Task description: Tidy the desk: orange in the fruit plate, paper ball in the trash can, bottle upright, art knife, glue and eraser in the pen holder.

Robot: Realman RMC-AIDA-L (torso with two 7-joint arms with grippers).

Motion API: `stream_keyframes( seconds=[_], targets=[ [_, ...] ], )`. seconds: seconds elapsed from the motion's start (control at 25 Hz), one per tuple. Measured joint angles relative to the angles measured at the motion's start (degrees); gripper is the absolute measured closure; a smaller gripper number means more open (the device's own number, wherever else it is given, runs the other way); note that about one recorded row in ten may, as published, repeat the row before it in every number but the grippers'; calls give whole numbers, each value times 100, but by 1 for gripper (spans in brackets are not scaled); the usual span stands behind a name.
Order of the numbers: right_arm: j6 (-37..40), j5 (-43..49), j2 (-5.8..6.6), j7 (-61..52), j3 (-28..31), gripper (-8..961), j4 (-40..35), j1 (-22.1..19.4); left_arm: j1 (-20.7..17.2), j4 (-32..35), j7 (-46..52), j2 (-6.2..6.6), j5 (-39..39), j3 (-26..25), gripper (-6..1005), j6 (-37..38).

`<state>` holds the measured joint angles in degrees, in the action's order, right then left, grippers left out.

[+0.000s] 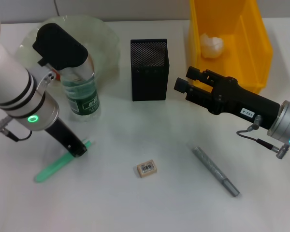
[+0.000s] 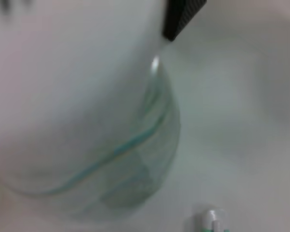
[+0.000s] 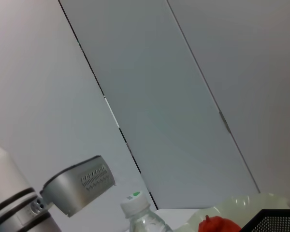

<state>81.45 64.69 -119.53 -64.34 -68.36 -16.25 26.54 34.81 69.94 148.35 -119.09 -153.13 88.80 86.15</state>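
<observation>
Bottle [image 1: 82,94] stood upright at nine o'clock on the worktop [image 1: 111,203], just in front of the fruit plate [image 1: 106,43], with my left claw [image 1: 58,43] low over the worktop in front of it; those fingers were not gripping it. In the right wrist view the orange [image 3: 217,225] sat in the plate, and the paper ball [image 1: 211,46] lay in the trash can [image 1: 253,58] at one o'clock. So I judged the bottle step finished or nearly so, and the small things were what remained.

My right claw [image 1: 183,84] hung just beside the pen holder [image 1: 149,70], on its three o'clock side, its fingers widely parted and holding nothing. The eraser [image 1: 147,168] lay at six o'clock and a grey pen-like stick [image 1: 215,170] at four o'clock, both flat on open worktop. A green flat tool [image 1: 60,162] lay at eight o'clock, partly under my left claw.

Next, as I judged it, the left claw needed to close on the green tool and lift it toward the pen holder. Room there was ample, with bare surface around the tool. The tight spots were the holder's narrow mouth, the can's wall close behind my right arm, and the bottle, which a careless left withdrawal could topple.
</observation>
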Motion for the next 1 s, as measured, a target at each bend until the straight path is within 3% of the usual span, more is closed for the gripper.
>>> stream_keyframes(
  seconds=[0.16, 0.24, 0.28, 0.36, 0.48, 0.56, 0.64, 0.68, 0.72, 1.0],
  targets=[
    [-4, 0, 0, 15, 94, 288, 0, -14, -100, 583, 27, 3, 38, -36, 804, 203],
    [-12, 0, 0, 52, 165, 288, 17, -39, -252, 1193, 35, 11, 59, -66, 803, 279],
    [-23, 0, 1, 99, 216, 288, 76, -56, -496, 2043, 41, 17, 108, -94, 803, 360],
    [-41, 0, 5, 121, 244, 288, 111, -63, -588, 2378, 40, 19, 140, -118, 803, 392],
    [-137, 0, 14, 146, 336, 288, 162, -116, -887, 3344, -44, 27, 552, -324, 801, 399],
    [-198, 0, 15, 151, 383, 287, 166, -151, -1084, 3736, -233, 33, 1237, -625, 798, 186],
    [-236, 0, 14, 164, 409, 287, 167, -154, -1235, 3826, -547, 37, 2025, -974, 794, -139],
    [-255, 0, 10, 188, 415, 287, 184, -154, -1397, 3686, -1004, 38, 2994, -1239, 792, -598],
    [-255, 0, 10, 188, 415, 287, 184, -154, -1397, 3686, -1004, 38, 2994, -1239, 791, -598],
    [-262, 0, -11, 200, 366, 287, 313, -65, -1688, 2498, -3066, 17, 5560, -1036, 778, -2245]
  ],
)
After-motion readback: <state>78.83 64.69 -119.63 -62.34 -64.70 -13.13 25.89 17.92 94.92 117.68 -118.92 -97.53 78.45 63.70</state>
